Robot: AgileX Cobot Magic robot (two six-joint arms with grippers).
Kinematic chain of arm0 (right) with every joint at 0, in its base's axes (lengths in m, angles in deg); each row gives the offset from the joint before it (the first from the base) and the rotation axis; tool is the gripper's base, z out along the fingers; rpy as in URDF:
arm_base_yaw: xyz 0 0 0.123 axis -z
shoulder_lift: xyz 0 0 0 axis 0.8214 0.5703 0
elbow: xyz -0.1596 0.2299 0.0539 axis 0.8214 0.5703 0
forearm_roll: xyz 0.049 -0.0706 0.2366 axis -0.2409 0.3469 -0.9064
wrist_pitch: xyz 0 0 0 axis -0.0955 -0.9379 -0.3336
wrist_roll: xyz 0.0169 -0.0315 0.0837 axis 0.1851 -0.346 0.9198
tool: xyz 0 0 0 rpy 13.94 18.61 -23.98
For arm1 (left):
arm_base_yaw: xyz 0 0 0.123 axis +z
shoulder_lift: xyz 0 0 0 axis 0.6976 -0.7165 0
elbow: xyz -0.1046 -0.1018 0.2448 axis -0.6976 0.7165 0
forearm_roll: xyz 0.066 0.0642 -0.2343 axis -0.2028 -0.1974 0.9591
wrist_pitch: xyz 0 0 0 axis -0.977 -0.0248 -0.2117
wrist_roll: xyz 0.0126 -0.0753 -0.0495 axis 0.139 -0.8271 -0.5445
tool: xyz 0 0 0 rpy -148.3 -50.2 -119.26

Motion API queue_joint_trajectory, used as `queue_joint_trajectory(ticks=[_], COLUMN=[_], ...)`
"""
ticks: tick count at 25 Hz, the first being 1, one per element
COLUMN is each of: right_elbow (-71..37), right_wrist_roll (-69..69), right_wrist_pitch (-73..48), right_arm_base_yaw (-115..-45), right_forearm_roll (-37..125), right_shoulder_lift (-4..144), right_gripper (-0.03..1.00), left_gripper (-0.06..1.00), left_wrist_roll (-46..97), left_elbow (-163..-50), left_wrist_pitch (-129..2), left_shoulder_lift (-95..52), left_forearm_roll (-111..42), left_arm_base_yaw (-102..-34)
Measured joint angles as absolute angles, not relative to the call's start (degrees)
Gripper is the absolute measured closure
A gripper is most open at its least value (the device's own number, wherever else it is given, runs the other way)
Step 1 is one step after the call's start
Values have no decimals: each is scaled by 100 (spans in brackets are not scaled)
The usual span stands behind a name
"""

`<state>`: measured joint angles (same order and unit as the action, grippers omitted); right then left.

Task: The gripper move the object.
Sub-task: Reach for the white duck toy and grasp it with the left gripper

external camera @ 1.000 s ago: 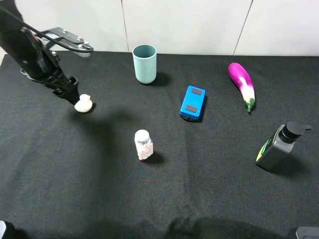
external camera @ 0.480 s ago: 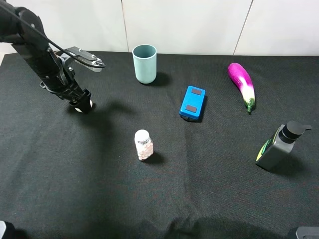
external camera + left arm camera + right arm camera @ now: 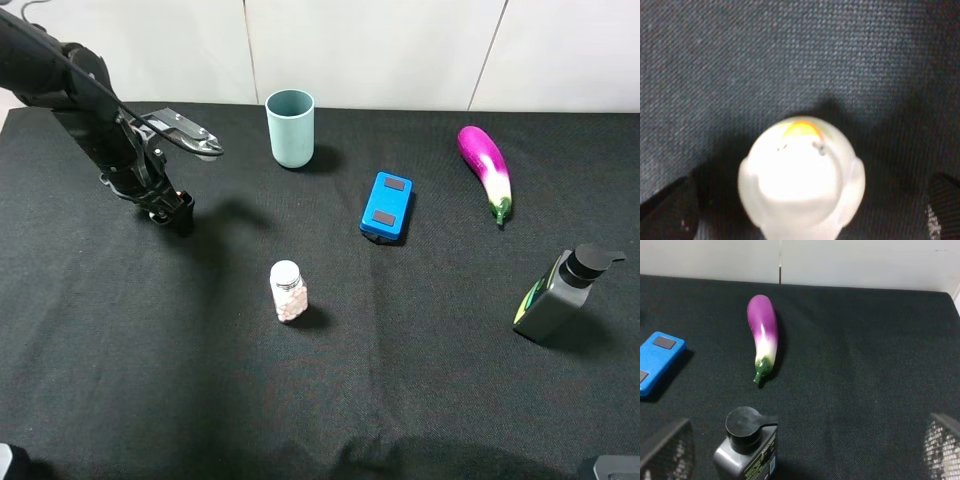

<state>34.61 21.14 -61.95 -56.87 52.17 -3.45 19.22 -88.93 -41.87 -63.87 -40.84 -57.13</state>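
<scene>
Cream-white rubber duck (image 3: 801, 180), small and round-bodied with an orange beak, stands upright on the black cloth table (image 3: 150, 380) at the 9 o'clock side of the work area. In the high view it is hidden behind the black left gripper (image 3: 178, 210), which is lowered over it.

**Left end effector.** The wrist view shows the dark fingers (image 3: 665, 207) standing one on each side of the duck, with cloth visible between each finger and the toy. The jaws are spread wide and grasp nothing.

**Other items, left to right.**
1. Teal plastic cup (image 3: 290, 128), upright, at 11 o'clock, well apart from the duck.
2. Small clear bottle of pink pills with a white cap (image 3: 288, 291), upright, at 7 o'clock of the table centre.
3. Blue rectangular box (image 3: 386, 207), lying flat, at 1 o'clock of the centre.
4. Purple eggplant (image 3: 485, 168), lying at 2 o'clock.
5. Grey pump bottle with a black head (image 3: 560, 295), at 4 o'clock.

**Right end effector.** The right gripper (image 3: 802, 455) hangs near the pump bottle with jaws apart, holding nothing.

**Step in hand.** Judged as pre-grasp: the left gripper straddles the duck, and the grip is not yet made.

**Next move.** Close the jaws squarely on the body. The rounded rubber may squirt sideways under an off-centre squeeze. Then lift clear before travelling.
</scene>
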Motion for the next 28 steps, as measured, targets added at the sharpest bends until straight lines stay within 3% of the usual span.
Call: queue_joint_trajectory(ticks=[7, 18, 26, 28], right_elbow=[3461, 3461, 3461, 3461], right_wrist_roll=[2114, 2114, 2114, 2114], right_wrist_pitch=[-6195, -6195, -6195, -6195], right_arm_base_yaw=[-5687, -5687, -5687, -5687], right_forearm_roll=[5217, 5217, 5217, 5217], right_shoulder_lift=[-345, -345, -345, -345], right_gripper=[27, 27, 27, 27], left_gripper=[1, 15, 39, 39], left_wrist_roll=[2038, 2038, 2038, 2038], left_elbow=[-8893, -8893, -8893, -8893], left_wrist_pitch=[-4552, -4550, -4468, -4464], left_shoulder_lift=[-6422, -6422, -6422, -6422], left_forearm_roll=[-4100, -4100, -4100, -4100], left_arm_base_yaw=[-5764, -5764, -5764, -5764])
